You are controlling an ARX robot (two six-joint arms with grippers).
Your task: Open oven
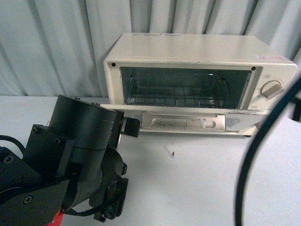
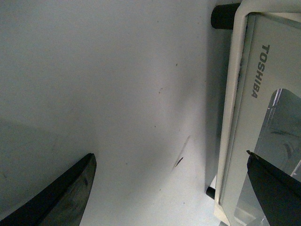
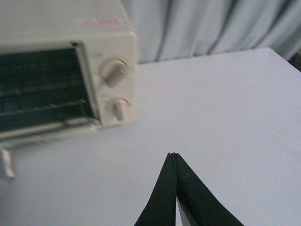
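The cream-white oven (image 1: 197, 52) stands at the back of the white table. Its glass door (image 1: 188, 123) is folded down flat, and the wire rack (image 1: 174, 99) shows inside. One beige knob (image 1: 272, 88) shows at the right. My left arm is at the lower left, with one fingertip (image 1: 131, 128) at the door's left corner. In the left wrist view my left gripper (image 2: 170, 154) is open: one finger is over the door (image 2: 254, 70), the other over the table. My right gripper (image 3: 173, 155) is shut and empty, over the table in front of the oven's (image 3: 56, 28) two knobs (image 3: 114, 71).
A grey curtain (image 1: 51, 42) hangs behind the table (image 1: 197, 188). A black cable (image 1: 254, 150) curves across the right foreground. A small dark mark (image 1: 173, 153) lies on the table before the door. A black oven foot (image 2: 225, 16) shows under the body.
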